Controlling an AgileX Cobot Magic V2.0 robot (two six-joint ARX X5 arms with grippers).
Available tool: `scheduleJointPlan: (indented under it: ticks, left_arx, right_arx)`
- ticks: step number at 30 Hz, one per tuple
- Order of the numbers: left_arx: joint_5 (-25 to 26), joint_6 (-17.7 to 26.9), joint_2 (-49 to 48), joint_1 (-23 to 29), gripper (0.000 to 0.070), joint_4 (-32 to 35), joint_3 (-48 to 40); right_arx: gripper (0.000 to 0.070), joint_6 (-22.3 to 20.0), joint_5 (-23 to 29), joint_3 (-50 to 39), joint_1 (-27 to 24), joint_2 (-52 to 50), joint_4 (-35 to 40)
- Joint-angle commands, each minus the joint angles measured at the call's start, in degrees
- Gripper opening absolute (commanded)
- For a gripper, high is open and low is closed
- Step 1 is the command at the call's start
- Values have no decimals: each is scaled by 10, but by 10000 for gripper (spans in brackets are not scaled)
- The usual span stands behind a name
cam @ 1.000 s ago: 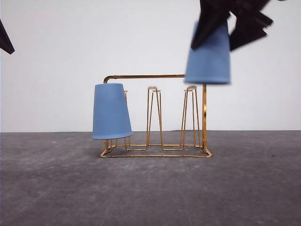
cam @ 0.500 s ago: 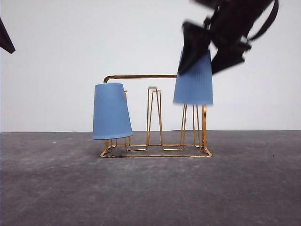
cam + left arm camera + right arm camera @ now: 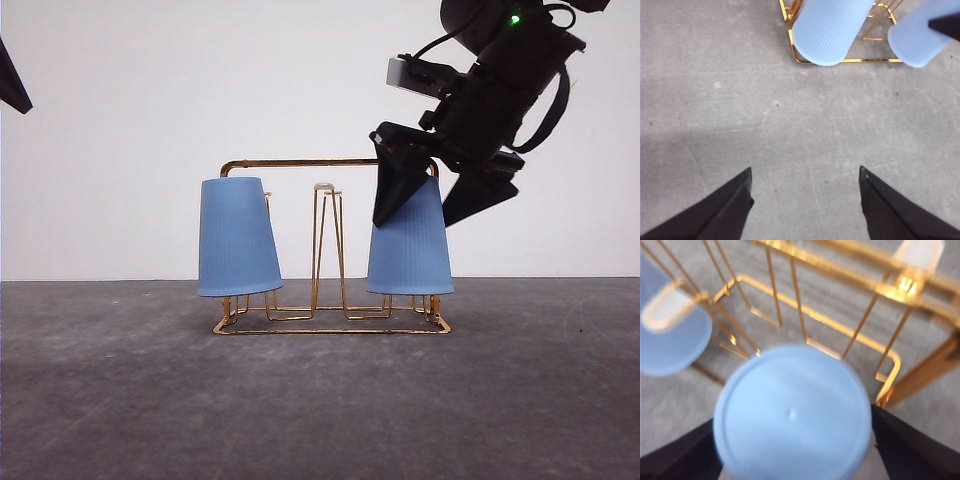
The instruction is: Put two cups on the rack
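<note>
Standing on the grey tabletop, the rack carries both cups upside down. The left cup sits tilted over the left prong; the right cup is down over the right prong, its rim close above the base wire. The right tool straddles that cup's upper end, one finger on each side; it has opened and is releasing the cup, which stays on the rack. The left tool hovers high above the tabletop, fingers apart, holding nothing.
</note>
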Motion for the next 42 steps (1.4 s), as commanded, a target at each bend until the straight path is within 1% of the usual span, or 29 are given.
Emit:
scheduleJointPlan:
  ticks: [1,2,6,7,8,10,11,12,14,17,23,26,29,32,35,36,37,38,39,40,41,42]
  left_arx:
    - [-1,-2,3,-1,389,6,5]
    - [-1,-2,3,-1,389,6,5]
    - [-1,-2,3,-1,389,6,5]
    - [-1,-2,3,-1,389,6,5]
    - [-1,-2,3,-1,389,6,5]
    - [-2,-2,3,-1,389,6,5]
    - [-2,-1,3,-1,389,6,5]
    - [-2,-1,3,-1,389,6,5]
    - [-2,2,3,-1,389,6,5]
    - [-2,14,3,-1,389,6,5]
    - [-1,72,3,-1,389,6,5]
    - [-1,90,3,-1,389,6,5]
    - [-1,96,3,-1,389,7,5]
    - [-2,105,3,-1,389,5,5]
    - [7,104,3,-2,388,-5,5]
    - [8,104,3,-2,370,-8,5]
    - [8,105,2,-2,253,-10,5]
    - [8,106,3,-2,94,-10,5]
    - [8,110,3,-2,45,-7,5]
    - [8,121,4,-2,16,-2,5]
    - [8,137,4,-2,0,6,5]
    - [7,163,4,-2,0,16,5]
  right_arx:
    - [551,7,0,32,1,-13,-30]
    - [551,10,0,44,1,-18,-57]
    - [549,21,-1,102,3,-43,-204]
    - [539,21,-1,110,3,-50,-233]
    - [520,21,-1,113,3,-58,-256]
    - [457,21,0,107,4,-75,-285]
    - [437,21,0,102,4,-85,-297]
    - [437,21,0,92,4,-96,-301]
    - [437,21,0,60,4,-124,-292]
    - [437,21,-1,-16,3,-186,-248]
    - [437,22,-3,-179,3,-326,-146]
    - [437,39,-9,-252,4,-398,-105]
    - [437,72,-16,-319,4,-466,-52]
    - [439,89,-16,-371,4,-516,3]
    - [442,88,-16,-380,4,-538,5]
    - [439,89,-16,-380,4,-541,4]
    - [387,89,-16,-380,4,-545,3]
    - [292,89,-16,-380,4,-548,2]
    - [76,89,-12,-380,3,-549,2]
    - [13,88,-8,-380,3,-549,4]
    - [32,88,-5,-380,3,-548,5]
    - [31,88,-6,-380,3,-548,3]
